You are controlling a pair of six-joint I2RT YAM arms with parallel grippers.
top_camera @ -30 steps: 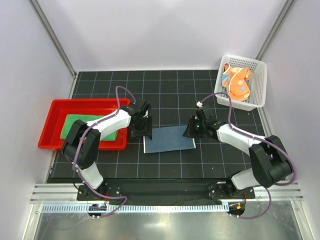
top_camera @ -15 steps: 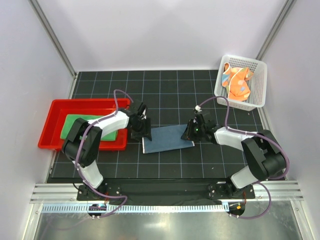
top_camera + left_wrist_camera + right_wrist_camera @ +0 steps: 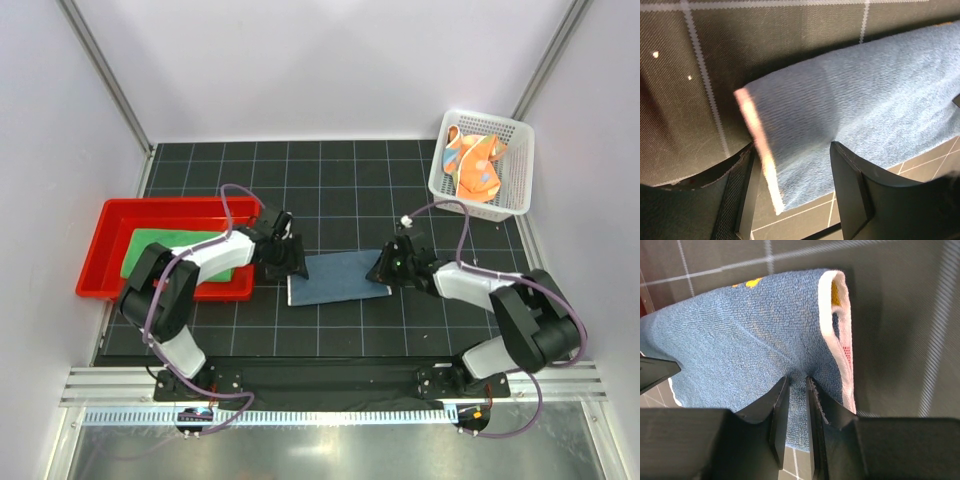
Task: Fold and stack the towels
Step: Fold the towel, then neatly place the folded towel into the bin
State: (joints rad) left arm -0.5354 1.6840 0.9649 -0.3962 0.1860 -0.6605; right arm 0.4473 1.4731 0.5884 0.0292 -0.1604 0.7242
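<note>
- The blue towel (image 3: 337, 277) is lying flat on the mat between the two pincers. Its left edge is under the left pincer (image 3: 290, 262) and its right edge is under the right pincer (image 3: 385, 266).
- The left pincer is holding its fingers spread. The pale left hem of the towel is passing between them, and I cannot tell if they are touching it.
- The right pincer is pressing its fingers nearly together and is holding them over the cloth, just beside the folded right edge.
- The towel is showing a plain blue, fuzzy face with a pale hem. At the right fold, yellow patches and a red-dotted print are peeking out, too hidden to make out.
- The green towel (image 3: 150, 238) is lying in the tray (image 3: 92, 262), to the left of the left pincer.
- The orange towel (image 3: 470, 168) is sitting crumpled in the basket (image 3: 520, 150), well beyond the right pincer.
</note>
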